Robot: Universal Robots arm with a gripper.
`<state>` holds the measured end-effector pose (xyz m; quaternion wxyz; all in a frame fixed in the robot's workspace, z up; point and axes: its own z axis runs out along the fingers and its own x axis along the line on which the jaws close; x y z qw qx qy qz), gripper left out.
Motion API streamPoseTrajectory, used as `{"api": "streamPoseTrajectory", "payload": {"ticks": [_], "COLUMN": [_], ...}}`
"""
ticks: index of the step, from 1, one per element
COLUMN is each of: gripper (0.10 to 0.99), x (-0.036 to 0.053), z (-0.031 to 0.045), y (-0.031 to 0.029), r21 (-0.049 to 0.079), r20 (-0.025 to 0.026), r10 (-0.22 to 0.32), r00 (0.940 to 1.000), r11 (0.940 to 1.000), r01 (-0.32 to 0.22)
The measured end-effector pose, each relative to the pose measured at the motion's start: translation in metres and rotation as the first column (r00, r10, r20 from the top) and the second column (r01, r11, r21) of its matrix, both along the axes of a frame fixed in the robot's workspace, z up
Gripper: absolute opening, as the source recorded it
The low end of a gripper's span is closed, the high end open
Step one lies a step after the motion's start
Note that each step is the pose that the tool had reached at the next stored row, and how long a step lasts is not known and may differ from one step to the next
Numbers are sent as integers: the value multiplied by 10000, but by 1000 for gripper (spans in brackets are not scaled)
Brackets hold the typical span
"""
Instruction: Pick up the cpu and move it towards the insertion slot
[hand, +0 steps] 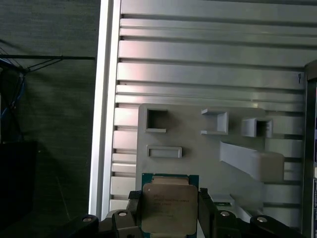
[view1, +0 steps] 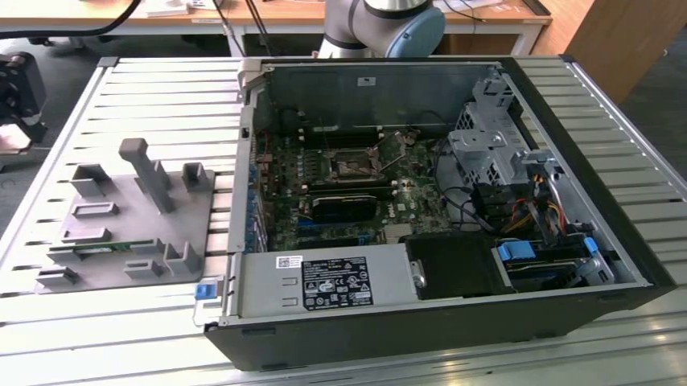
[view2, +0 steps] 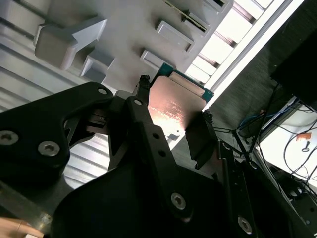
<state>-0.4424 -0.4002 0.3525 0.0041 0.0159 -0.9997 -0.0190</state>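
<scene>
Starting at the exterior view's left, the grey plastic fixture (view1: 124,213) with its upright posts and recesses is lying on the ribbed aluminium table (view1: 161,88). In both wrist views the black two-finger gripper (hand: 170,210) is hanging over that fixture, clamping the cpu (hand: 169,203), a flat square chip with a shiny silver metal lid and a thin green rim, between its fingers. In the second wrist view the chip (view2: 173,106) is sitting with a finger pressing on each of two opposite edges, its lid catching a warm glare. It looks raised clear of the fixture, though how far above it I cannot tell.

Moving toward the exterior view's right, the open black computer case (view1: 451,322) is lying on its side with the green motherboard (view1: 322,173) exposed. The insertion slot (view1: 351,166), a square socket with a dark centre and silver frame, is sitting near the board's middle, well apart from the fixture.

Judging from this, the carry is calling for a steady, level chip and an unchanged squeeze, since the hold is only on thin edges. The path is needing enough height to pass the case's near wall (view1: 244,153), and the chip's sides are wanting to arrive square to the socket frame rather than twisted.
</scene>
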Motion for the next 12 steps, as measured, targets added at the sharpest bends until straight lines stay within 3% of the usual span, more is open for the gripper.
{"api": "streamPoseTrajectory", "payload": {"ticks": [12], "gripper": [545], "x": [0], "z": [100], "y": [0], "r21": [0], "r20": [0], "r10": [0], "r00": [10000], "r11": [10000], "r01": [0]}}
